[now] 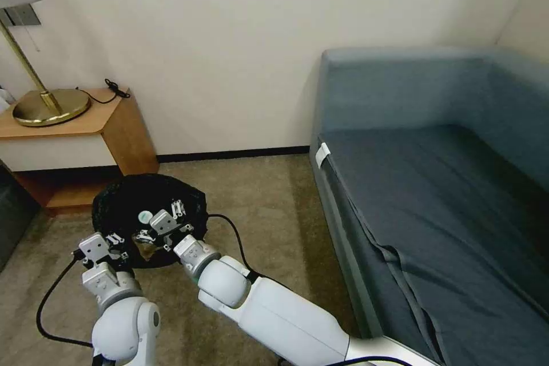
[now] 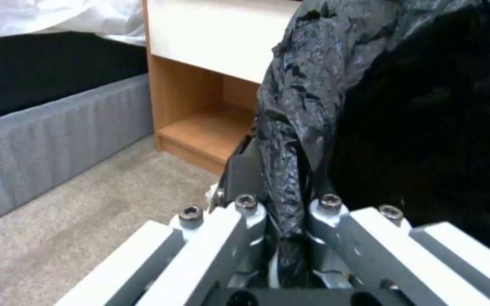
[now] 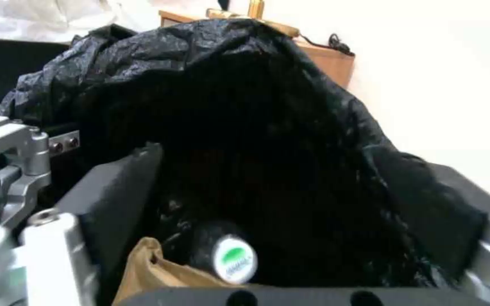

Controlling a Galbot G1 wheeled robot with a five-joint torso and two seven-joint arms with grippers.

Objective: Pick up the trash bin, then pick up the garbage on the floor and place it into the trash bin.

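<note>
The left gripper (image 1: pixel 117 238) is closed on the rim of the bin (image 1: pixel 123 203) — in the left wrist view its two fingers (image 2: pixel 246 170) pinch a fold of the black bag (image 2: pixel 313 85) together with the rim edge. I judge this hold serves to keep the bin lifted above the carpet (image 1: pixel 269 206) and its mouth turned up toward the other arm.

The right gripper (image 1: pixel 162 218) hangs over the open mouth, with its jaws spread wide apart and nothing between them. In the right wrist view its dark pads frame the inside of the bin, so it seems placed there for dropping things in.

Inside, low in the bag, lie a tan paper bag (image 3: pixel 154 272) and a small bottle (image 3: pixel 232 259). The bottle shows its white and green cap end toward the right wrist camera, so its long axis runs about along that camera's line of sight — whether it lies or leans I cannot tell. The bin stands near the night table (image 1: pixel 68 126), well apart from the sofa (image 1: pixel 446 183).
</note>
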